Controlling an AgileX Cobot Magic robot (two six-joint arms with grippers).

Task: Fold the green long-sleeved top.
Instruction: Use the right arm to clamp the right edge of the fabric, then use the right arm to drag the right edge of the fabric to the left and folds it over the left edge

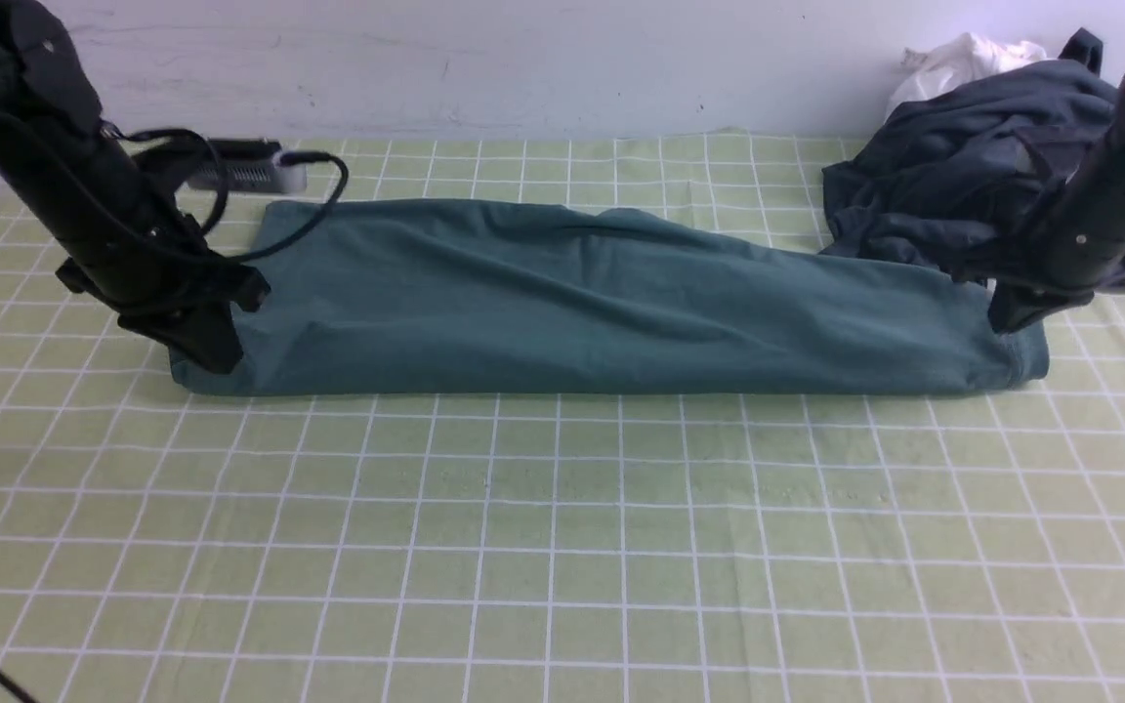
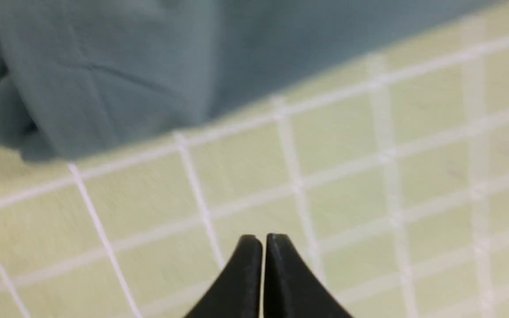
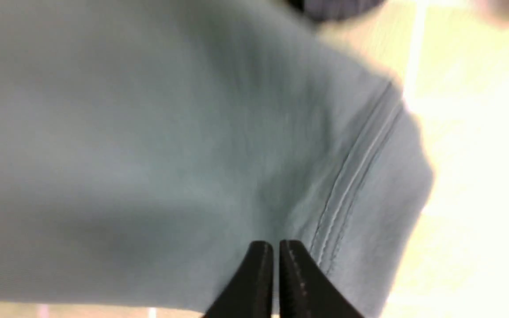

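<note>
Robot lab table: checked cloth [image 1: 562,547], bare white wall [image 1: 523,59].

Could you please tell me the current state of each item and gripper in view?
Dark teal-green cotton long-sleeved top: folded into a long band.
Dark charcoal-grey garment: crumpled heap.
Small white cloth: crumpled.
Left gripper: fingers shut, empty.
Right gripper: fingers shut, over the top.
</note>
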